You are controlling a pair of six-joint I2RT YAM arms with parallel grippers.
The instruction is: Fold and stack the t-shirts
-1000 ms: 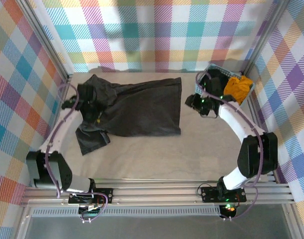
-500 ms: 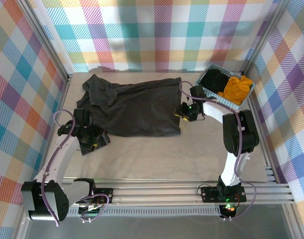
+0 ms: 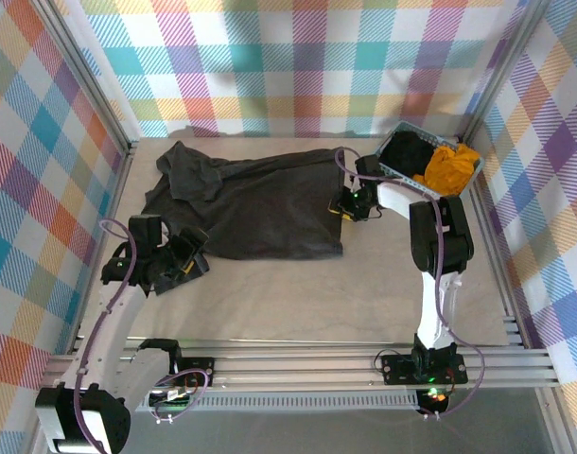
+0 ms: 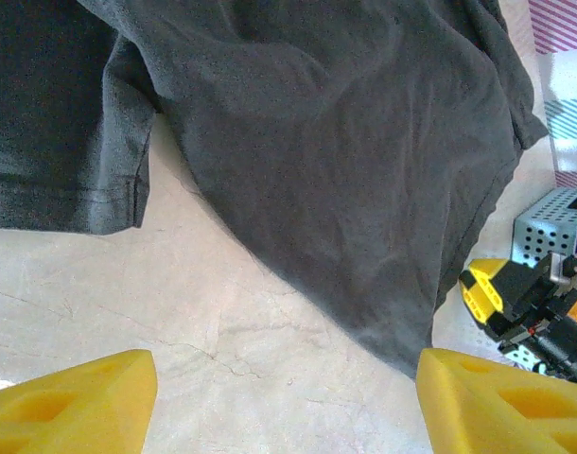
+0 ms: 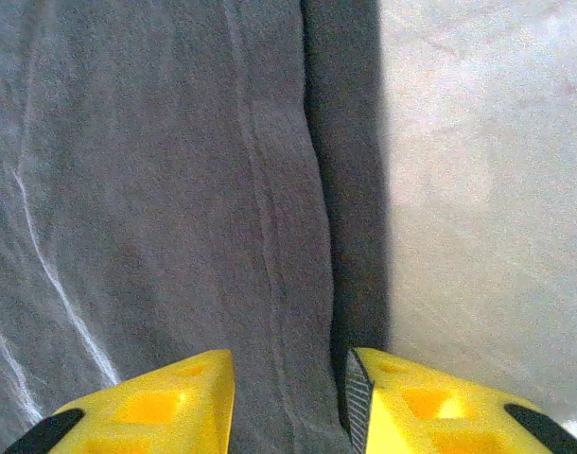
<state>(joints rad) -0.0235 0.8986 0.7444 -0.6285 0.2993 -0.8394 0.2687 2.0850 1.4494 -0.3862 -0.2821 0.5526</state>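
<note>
The left jaws are held wide apart over bare counter [image 4: 222, 312], with nothing between them. Just beyond them the grey shirt [image 4: 345, 142] is spread flat. The right jaws are set narrowly apart astride its edge, not clamped. Past those jaws, a black shirt [image 3: 407, 149] and an orange shirt [image 3: 449, 165] are heaped in a basket [image 3: 409, 126].

Overhead camera looks down; both close wrist cameras share the grey t-shirt [image 3: 260, 203]
</note>
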